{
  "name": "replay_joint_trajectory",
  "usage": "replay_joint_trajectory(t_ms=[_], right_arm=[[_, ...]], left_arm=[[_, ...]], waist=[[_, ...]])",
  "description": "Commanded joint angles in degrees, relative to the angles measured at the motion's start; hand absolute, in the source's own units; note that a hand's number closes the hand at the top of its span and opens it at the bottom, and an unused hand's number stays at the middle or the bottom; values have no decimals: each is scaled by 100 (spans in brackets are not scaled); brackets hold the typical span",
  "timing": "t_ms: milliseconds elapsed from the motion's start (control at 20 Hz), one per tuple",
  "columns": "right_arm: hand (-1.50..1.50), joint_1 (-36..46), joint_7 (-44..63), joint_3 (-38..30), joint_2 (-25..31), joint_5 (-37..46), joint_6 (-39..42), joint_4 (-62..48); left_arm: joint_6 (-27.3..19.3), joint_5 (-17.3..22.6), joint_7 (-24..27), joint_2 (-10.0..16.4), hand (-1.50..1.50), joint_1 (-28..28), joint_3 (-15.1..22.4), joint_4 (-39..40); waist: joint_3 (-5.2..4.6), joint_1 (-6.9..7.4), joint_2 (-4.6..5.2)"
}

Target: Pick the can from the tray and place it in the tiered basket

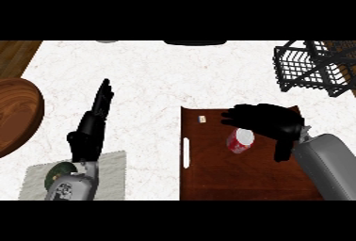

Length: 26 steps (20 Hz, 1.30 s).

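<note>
Presently: right hand (268, 121), centre right, fingers spread, holding nothing, poised just above can (240, 141) on tray (208, 179), ready for grasp; left hand (93, 120), centre left, straight-fingered, idle.

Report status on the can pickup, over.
Left hand open, resting at view's left. Right hand open, fingers spread over the can, not round it. Can on the tray. Nothing seen blocking the way to the tiered basket.
</note>
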<state>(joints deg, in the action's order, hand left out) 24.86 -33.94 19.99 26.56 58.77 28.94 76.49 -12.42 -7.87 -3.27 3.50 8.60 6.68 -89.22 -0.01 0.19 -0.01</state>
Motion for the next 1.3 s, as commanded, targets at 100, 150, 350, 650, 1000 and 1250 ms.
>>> replay_joint_trajectory(t_ms=[100, 150, 350, 650, 1000, 1250], right_arm=[[-150, 188, -173, -250, -179, 92, 456, -119], [-150, 195, -388, -159, -185, 213, 85, -592], [-150, -100, -349, -120, -329, 330, -45, -363], [-150, 75, -579, -347, -421, 367, 2, -740], [150, -89, -407, -474, -979, 463, -732, -910], [150, -105, -664, -298, -1239, 862, -1916, -1221]], left_arm=[[-1, -66, 401, -71, 0, 23, -155, 406], [152, 28, 591, -49, 0, 24, -149, 524], [418, 274, 511, 126, 0, -27, -420, 451], [11, -243, 65, -231, 0, -234, 39, -91], [86, -206, 41, -214, 0, 102, -163, 145], [239, -60, 131, -104, 0, -103, -254, 45]], waist=[[-1, -6, 2], [0, 5, 8], [-1, -9, 3], [0, -2, -1], [1, -9, 3], [2, 27, 10]])
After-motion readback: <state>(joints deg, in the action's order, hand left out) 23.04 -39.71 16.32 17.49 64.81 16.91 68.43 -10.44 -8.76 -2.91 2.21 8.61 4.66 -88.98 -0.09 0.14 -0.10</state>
